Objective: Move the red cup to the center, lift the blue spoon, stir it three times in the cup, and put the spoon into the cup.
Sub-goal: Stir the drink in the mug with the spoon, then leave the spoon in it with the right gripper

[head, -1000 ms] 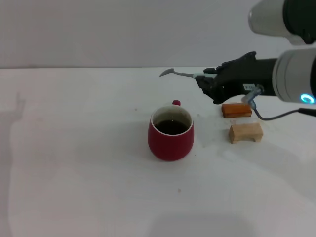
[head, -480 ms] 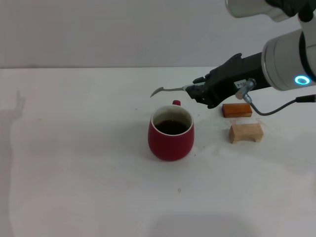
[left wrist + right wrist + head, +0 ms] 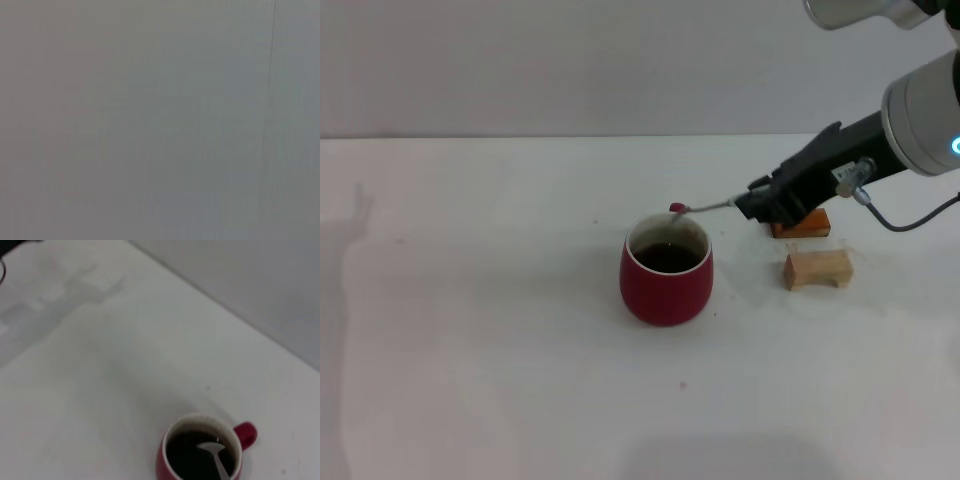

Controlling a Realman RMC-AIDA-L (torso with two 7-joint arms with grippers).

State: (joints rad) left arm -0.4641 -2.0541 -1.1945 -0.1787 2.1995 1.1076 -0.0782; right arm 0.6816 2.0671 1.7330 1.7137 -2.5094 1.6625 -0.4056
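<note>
The red cup [image 3: 666, 272] stands near the middle of the white table [image 3: 480, 330], with dark liquid inside and its handle at the far side. My right gripper [image 3: 754, 206] is just right of and above the cup, shut on the blue spoon [image 3: 710, 206]. The pale handle is hidden in the fingers. The grey metal neck slants down over the rim. In the right wrist view the spoon's bowl [image 3: 210, 446] hangs above the liquid inside the cup [image 3: 165, 467]. My left gripper is out of view; the left wrist view shows only a plain grey surface.
An orange block [image 3: 806, 226] lies right of the cup, partly behind my right gripper. A tan wooden block [image 3: 817, 268] lies just in front of it. A grey wall [image 3: 570, 60] runs along the table's far edge.
My right gripper has come down and tilted the spoon. Its bowl, held in the air left of the gripper before, has come down over the cup. The cup has not moved.
</note>
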